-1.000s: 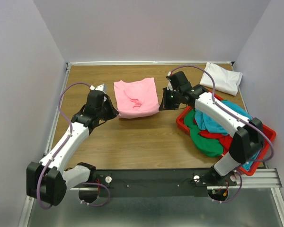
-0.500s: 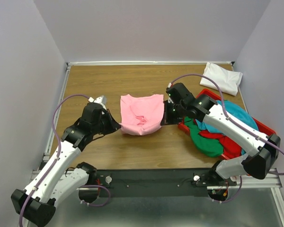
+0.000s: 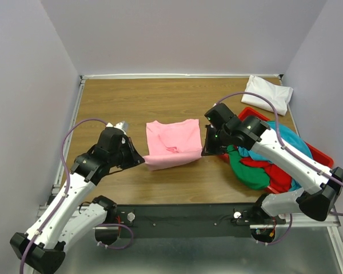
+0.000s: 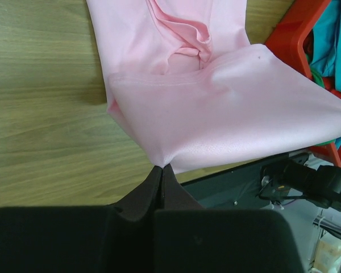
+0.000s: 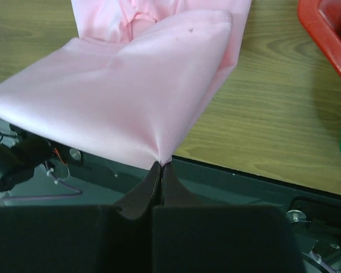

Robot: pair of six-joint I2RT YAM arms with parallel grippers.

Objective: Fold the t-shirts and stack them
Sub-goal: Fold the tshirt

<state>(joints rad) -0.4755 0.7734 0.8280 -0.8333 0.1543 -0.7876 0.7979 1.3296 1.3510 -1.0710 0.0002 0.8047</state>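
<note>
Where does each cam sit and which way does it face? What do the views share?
Top external: above and behind the bases, looking down on the table; left arm and right arm show whole.
Left wrist: on the left arm, looking along the left gripper, shut on the pink t-shirt corner.
Right wrist: on the right arm, looking along the right gripper, pinching the opposite corner.
Shared: all three show the pink t-shirt and red bin.

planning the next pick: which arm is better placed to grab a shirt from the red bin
Right, probably. The right gripper pinches the pink shirt right beside the red bin; the left gripper sits across the shirt, farther off. Both must let go first.
</note>
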